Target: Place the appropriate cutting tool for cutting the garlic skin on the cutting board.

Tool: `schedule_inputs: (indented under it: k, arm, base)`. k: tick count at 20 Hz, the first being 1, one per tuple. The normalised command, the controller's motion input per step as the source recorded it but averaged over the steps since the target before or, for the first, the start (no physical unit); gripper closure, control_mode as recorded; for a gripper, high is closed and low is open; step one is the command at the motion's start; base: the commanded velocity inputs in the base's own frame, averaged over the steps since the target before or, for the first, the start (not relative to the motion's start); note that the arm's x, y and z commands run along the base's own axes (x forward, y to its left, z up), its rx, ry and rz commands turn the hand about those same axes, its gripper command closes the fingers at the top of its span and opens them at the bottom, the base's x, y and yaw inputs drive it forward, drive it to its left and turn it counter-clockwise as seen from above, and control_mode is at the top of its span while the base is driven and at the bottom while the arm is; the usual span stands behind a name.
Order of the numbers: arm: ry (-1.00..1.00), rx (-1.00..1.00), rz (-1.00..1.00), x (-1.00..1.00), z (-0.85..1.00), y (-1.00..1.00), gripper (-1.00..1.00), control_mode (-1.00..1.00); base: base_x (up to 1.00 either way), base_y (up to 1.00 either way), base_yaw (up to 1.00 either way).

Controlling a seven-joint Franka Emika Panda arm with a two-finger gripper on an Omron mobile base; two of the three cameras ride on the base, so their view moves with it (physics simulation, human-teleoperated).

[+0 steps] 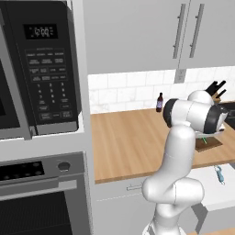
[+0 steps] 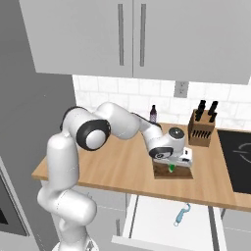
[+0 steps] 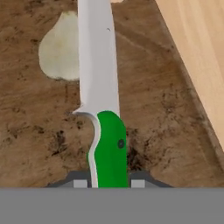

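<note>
The cutting tool (image 3: 103, 87), a slim knife with a green handle (image 3: 109, 153) and a silver blade, lies low over the dark brown cutting board (image 3: 35, 131). My gripper (image 3: 109, 183) is shut on the handle, one fingertip on each side. The garlic (image 3: 57, 48), a pale bulb, rests on the board just left of the blade. In the right base view my gripper (image 2: 172, 164) points down at the cutting board (image 2: 162, 171), with the green handle (image 2: 171, 168) showing below the hand. In the left base view the cutting board (image 1: 209, 144) is partly hidden by my arm.
A wooden knife block (image 2: 201, 130) with black handles stands behind the board, and a dark bottle (image 2: 153, 113) is by the wall. A blue-handled tool (image 2: 181, 214) lies in the open drawer below. The stove (image 2: 240, 157) is to the right, a microwave (image 1: 41, 69) far left.
</note>
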Motion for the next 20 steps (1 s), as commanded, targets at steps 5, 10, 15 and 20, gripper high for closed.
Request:
schedule_inputs:
  k: [5, 10, 15, 20]
  arm:
    - [0.03, 0.00, 0.00, 0.00, 0.00, 0.00, -1.00, -1.00]
    - [0.01, 0.00, 0.00, 0.00, 0.33, -0.02, -1.00, -1.00]
    - [0.01, -0.05, 0.00, -0.06, 0.56, 0.00, -1.00, -1.00]
    - [0.08, -0.04, 0.00, -0.03, 0.33, 0.00, -1.00, -1.00]
  base:
    - [0.00, 0.00, 0.00]
    - [0.00, 0.00, 0.00]
    - [0.00, 0.00, 0.00]
    - [0.00, 0.00, 0.00]
